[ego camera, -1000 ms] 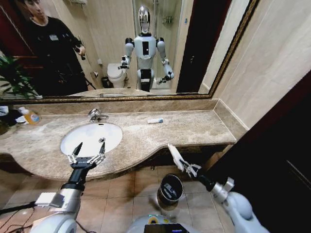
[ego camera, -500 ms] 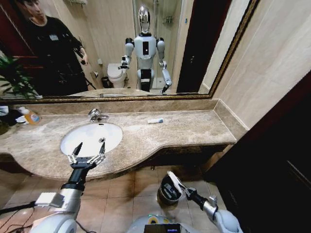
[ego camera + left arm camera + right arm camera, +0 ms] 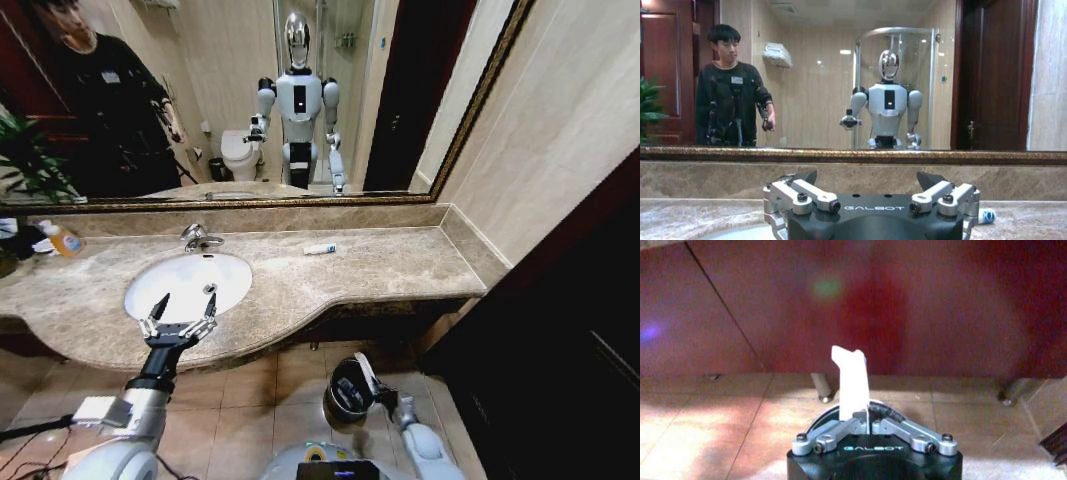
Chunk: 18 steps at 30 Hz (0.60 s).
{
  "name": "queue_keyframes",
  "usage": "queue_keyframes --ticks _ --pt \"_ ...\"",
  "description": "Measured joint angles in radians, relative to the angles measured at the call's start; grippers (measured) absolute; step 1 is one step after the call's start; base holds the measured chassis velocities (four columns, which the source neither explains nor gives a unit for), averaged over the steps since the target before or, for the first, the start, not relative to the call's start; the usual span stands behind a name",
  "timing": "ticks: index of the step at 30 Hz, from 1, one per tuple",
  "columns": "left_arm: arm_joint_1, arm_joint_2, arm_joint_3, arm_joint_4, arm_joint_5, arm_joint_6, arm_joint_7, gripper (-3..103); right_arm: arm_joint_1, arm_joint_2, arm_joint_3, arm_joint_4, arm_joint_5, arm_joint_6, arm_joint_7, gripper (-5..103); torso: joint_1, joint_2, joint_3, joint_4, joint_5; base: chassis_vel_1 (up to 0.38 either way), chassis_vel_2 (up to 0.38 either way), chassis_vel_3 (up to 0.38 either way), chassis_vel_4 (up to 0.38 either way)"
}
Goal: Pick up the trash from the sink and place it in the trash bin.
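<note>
Over the trash bin (image 3: 349, 390), right claw (image 3: 372, 386) pinches a white wrapper (image 3: 850, 380); left claw (image 3: 178, 318) gapes above the sink (image 3: 235, 275).

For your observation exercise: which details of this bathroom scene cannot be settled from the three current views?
- Trash bin contents: head view, interior dark, right pincer with its flat white wrapper partly in front.
- Sink bowl: left wrist view, left pincer body covers it.
- Small tube on the countertop: too small to read in head view; cut off by the pincer in left wrist view.

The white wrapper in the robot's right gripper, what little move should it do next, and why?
Probably open the right gripper and drop it. It is shut on the white wrapper, and the head view shows it at the trash bin rim, so the wrapper should fall inside.
</note>
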Motion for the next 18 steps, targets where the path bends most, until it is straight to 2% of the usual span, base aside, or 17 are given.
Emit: queue_keyframes --ticks 4,5,6,8,10,14,16,18 --pt "0.0 0.0 0.0 0.0 0.0 0.0 0.0 100 0.008 -0.001 -0.001 -0.026 -0.03 0.011 -0.002 1 0.0 0.0 0.0 0.0 0.0001 0.0 0.0 0.0 0.0" --pt "0.0 0.0 0.0 0.0 0.0 0.0 0.0 100 0.009 -0.004 -0.001 -0.033 -0.032 0.019 -0.002 7 0.0 0.0 0.0 0.0 0.0002 0.0 0.0 0.0 0.0" --pt "0.0 0.0 0.0 0.0 0.0 0.0 0.0 100 0.009 -0.004 -0.001 -0.033 -0.032 0.019 -0.002 7 0.0 0.0 0.0 0.0 0.0002 0.0 0.0 0.0 0.0" --pt "0.0 0.0 0.0 0.0 0.0 0.0 0.0 100 0.005 -0.007 0.0 -0.035 -0.028 0.029 0.004 17 0.0 0.0 0.0 0.0 0.0001 0.0 0.0 0.0 0.0" --pt "0.0 0.0 0.0 0.0 0.0 0.0 0.0 100 0.003 -0.008 0.001 -0.035 -0.027 0.033 0.008 17 0.0 0.0 0.0 -0.0001 0.0002 0.0 0.0 0.0 0.0" --pt "0.0 0.0 0.0 0.0 0.0 0.0 0.0 100 -0.006 -0.011 0.001 -0.031 -0.009 0.048 0.024 38 0.0 0.0 0.0 0.0 0.0002 0.0 0.0 0.0 0.0" --pt "0.0 0.0 0.0 0.0 0.0 0.0 0.0 100 -0.008 -0.012 0.001 -0.03 -0.003 0.049 0.024 38 0.0 0.0 0.0 0.0 0.0002 0.0 0.0 0.0 0.0" --pt "0.0 0.0 0.0 0.0 0.0 0.0 0.0 100 -0.015 -0.01 0.002 -0.027 0.008 0.052 0.024 50 0.0 0.0 0.0 0.0 0.0001 0.0 0.0 0.0 0.0"
